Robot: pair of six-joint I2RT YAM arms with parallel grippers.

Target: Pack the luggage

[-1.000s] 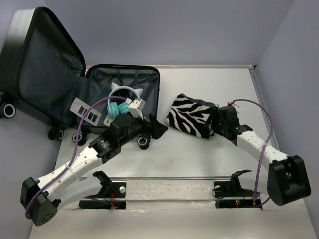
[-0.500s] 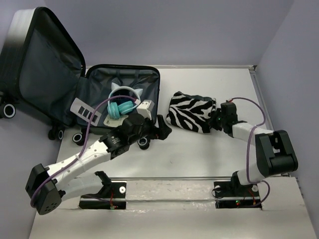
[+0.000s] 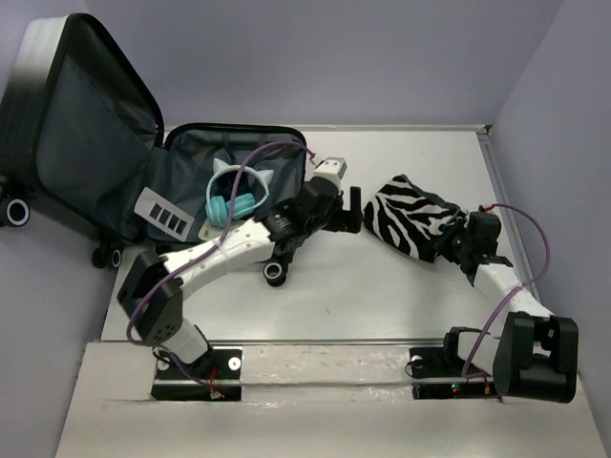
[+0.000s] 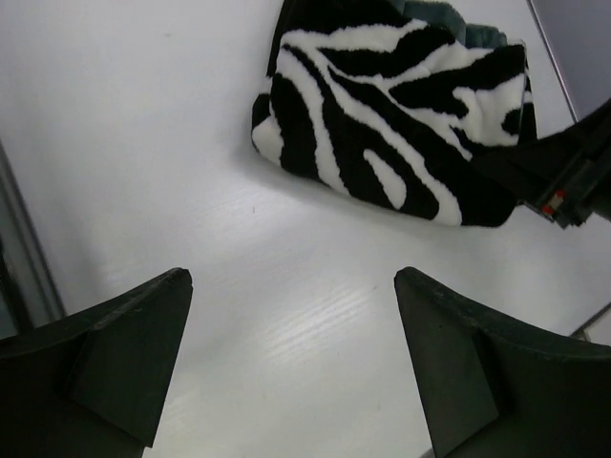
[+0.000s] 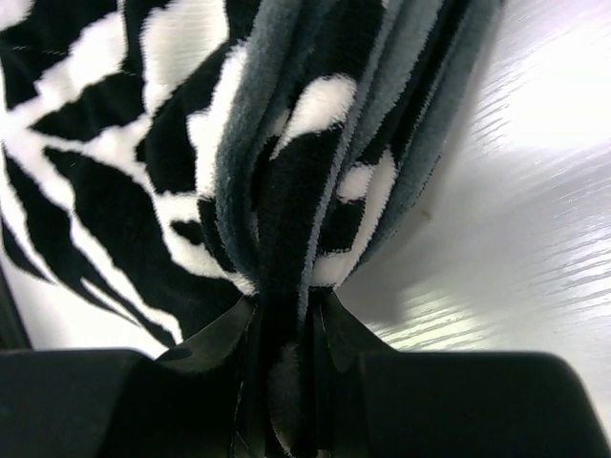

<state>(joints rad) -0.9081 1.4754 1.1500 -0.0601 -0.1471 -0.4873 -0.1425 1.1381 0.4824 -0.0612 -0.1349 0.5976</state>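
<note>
Two black fingers of the right gripper [image 5: 286,329] are pressed together on a bunched fold of the zebra-striped pouch [image 5: 143,143]. The plush fabric and its grey lining gather into tight pleats where they enter the jaws. From above, this right gripper [image 3: 458,250] holds the near right end of the zebra-striped pouch [image 3: 412,212], which lies crumpled on the white table [image 3: 382,296] right of centre. Whether the rest of the pouch rests on the surface or hangs just above it cannot be told.

Opposite it, the left gripper [image 3: 353,212] hovers just left of the pouch with its jaws spread wide and nothing between them. In its own camera, the left gripper [image 4: 291,281] shows only bare tabletop in the gap, and the zebra-striped pouch [image 4: 382,124] sits beyond the fingertips, apart from them, casting a shadow on the table.

Further out, the luggage [image 3: 95,143] stands open at the far left corner. Its lid leans back and upward past the table's left edge, and its base lies flat, showing dark grey lining. Inside the base are teal headphones [image 3: 234,202] with a white cat-ear band and a white card [image 3: 164,212] bearing dark squares. The left arm reaches across the near right corner of the base, beside a black wheel [image 3: 274,274].
</note>
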